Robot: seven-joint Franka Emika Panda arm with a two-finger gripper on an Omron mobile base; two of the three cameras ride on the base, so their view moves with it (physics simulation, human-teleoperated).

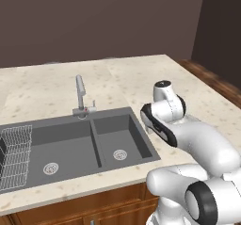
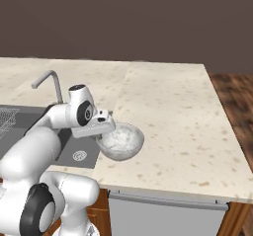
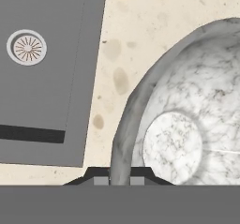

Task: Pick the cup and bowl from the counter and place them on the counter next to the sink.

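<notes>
Beside the sink [image 2: 29, 131], above the counter [image 2: 173, 111], hangs the bowl [image 2: 121, 142], its rim clamped in the claw [image 3: 119, 180].

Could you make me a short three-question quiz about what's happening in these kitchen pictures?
1. True or false: the claw is pinching the rim of the bowl.
2. Which side of the sink is the bowl on, seen from the robot? A) left B) right C) inside a basin
3. Fill in: the wire rack sits at the sink's ____ end in the left base view.

Key
1. True. In the hand view the two dark tips sit either side of the bowl's rim, closed on it.
2. B. The bowl is over the counter just right of the sink.
3. Left.
</notes>
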